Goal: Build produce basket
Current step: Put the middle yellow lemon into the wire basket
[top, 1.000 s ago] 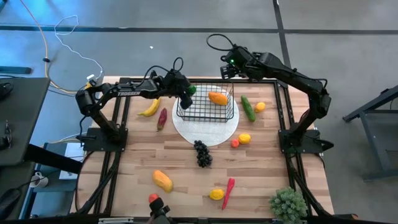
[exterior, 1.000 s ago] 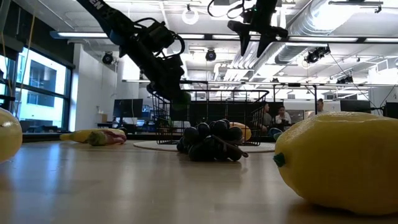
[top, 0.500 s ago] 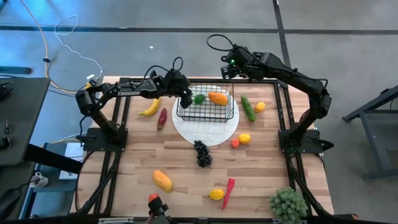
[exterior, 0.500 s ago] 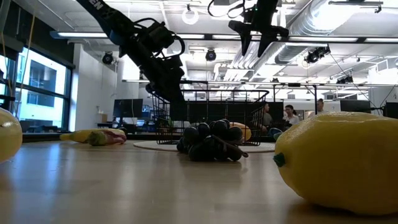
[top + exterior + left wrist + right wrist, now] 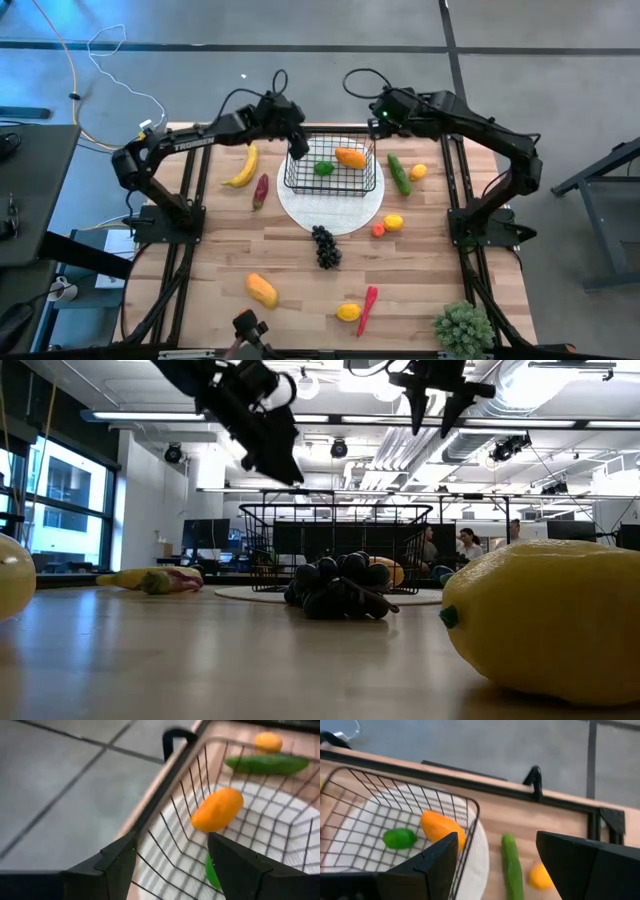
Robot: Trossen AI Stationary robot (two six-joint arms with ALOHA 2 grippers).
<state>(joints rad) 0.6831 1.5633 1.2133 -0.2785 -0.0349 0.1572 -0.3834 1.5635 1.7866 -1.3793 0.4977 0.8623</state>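
Observation:
The black wire basket (image 5: 331,166) stands on a round white plate (image 5: 330,210). Inside it lie a green fruit (image 5: 324,168) and an orange fruit (image 5: 350,157). My left gripper (image 5: 298,150) hangs open over the basket's left far corner, its fingers (image 5: 120,857) holding nothing. My right gripper (image 5: 378,125) is open and high over the table's far edge, right of the basket. The cucumber (image 5: 399,172) and a small orange fruit (image 5: 418,171) lie right of the basket, and the banana (image 5: 242,168) lies left of it. The grapes (image 5: 326,245) lie nearer.
A dark red piece (image 5: 261,190) lies by the banana. A lemon (image 5: 393,222) and a tomato (image 5: 379,231) sit near the plate's right rim. Near the front edge are an orange-yellow fruit (image 5: 262,290), a lemon (image 5: 348,312), a chili (image 5: 369,308) and the bushy plant (image 5: 464,328).
My left gripper let go of the green fruit, which fell into the basket and came to rest on its floor beside the orange fruit. The gripper then rose and drew toward the far edge. My right gripper shifted a little to the right.

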